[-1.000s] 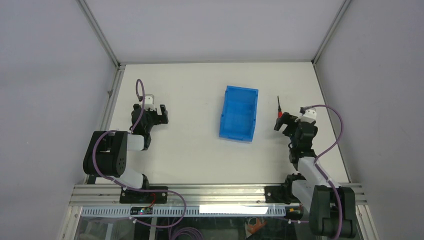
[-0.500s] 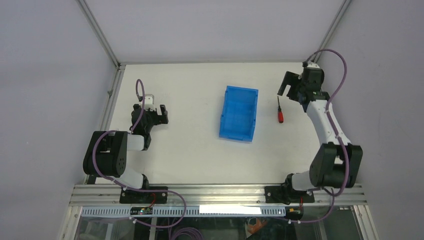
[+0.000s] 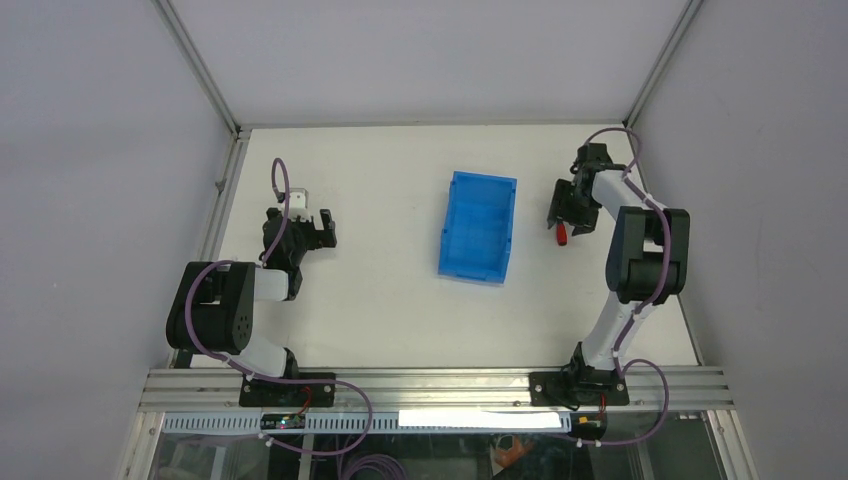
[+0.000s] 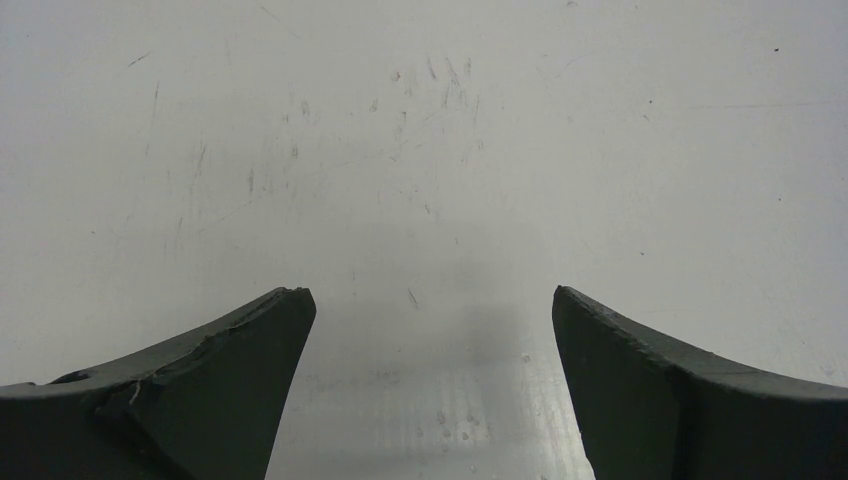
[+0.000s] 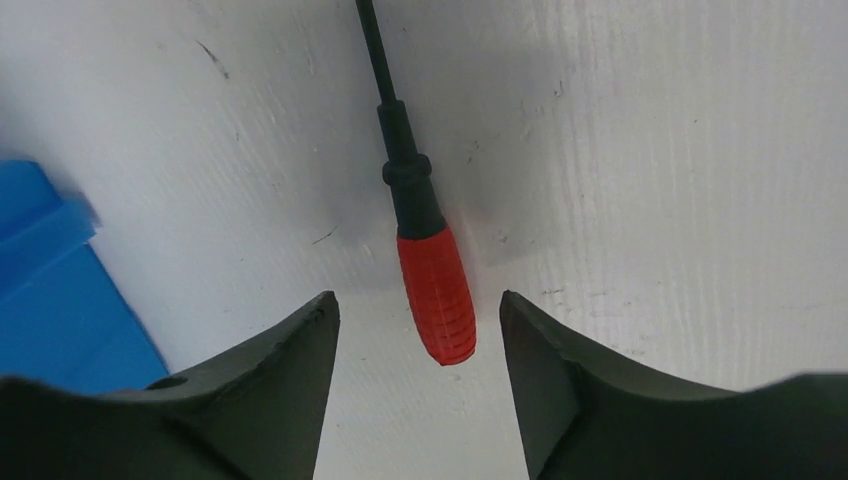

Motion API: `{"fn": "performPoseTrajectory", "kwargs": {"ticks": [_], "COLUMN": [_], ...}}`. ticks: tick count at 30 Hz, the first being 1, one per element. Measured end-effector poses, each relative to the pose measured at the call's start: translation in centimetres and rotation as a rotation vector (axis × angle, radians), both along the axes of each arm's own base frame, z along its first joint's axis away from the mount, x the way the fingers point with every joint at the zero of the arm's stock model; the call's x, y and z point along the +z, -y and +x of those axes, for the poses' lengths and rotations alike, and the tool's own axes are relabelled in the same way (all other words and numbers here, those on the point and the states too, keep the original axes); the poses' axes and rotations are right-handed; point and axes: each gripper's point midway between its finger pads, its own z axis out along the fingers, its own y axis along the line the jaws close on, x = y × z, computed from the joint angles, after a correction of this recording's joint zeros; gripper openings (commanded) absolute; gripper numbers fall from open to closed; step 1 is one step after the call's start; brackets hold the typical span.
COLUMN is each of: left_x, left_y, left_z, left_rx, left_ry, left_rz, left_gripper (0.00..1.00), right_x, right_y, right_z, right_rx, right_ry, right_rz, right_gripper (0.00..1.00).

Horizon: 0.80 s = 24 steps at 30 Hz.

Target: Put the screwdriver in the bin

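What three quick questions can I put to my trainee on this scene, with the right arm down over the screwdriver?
1. True or false: the screwdriver lies on the table, outside the bin.
2. What sits between the fingers of the right gripper? A) the screwdriver's red handle B) the bin's wall C) nothing
3. Which gripper has only table surface showing between its fingers?

Key: 1 true; 2 A; 3 the left gripper.
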Motion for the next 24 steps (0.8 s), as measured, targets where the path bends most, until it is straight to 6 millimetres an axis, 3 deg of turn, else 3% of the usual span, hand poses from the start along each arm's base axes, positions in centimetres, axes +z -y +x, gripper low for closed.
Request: {"fn": "performPoseTrajectory", "kwargs": {"ticks": [6, 12, 17, 21, 24], "left_x": [0.0, 0.0, 0.0, 0.0, 0.0], "left_y": [0.0, 0.0, 0.0, 0.0, 0.0], "left_z": [0.0, 0.0, 0.0, 0.0, 0.0], "left_rx": [0.0, 0.0, 0.0, 0.0, 0.0], "left_ry": [0.0, 0.0, 0.0, 0.0, 0.0], "left_rz": [0.0, 0.0, 0.0, 0.0, 0.0], "left_gripper": [0.99, 0.99, 0.99, 0.99, 0.99], "right_x": [-2.2, -2.4, -2.1, 0.5, 4.9], "right_y": [0.3, 0.7, 0.7, 0.8, 0.8], "right_z": [-0.6, -0.6, -0.6, -0.5, 0.4], "right_rx": [-0.008, -0.021, -0.021, -0.023, -0.029], "right_ry": [-0.066, -0.071, -0.077, -0.069, 0.005], "right_rz": [-0.013, -0.035, -0.042, -0.049, -0.052], "right_gripper": [0.33, 0.03, 0.0, 0.0, 0.0]}}
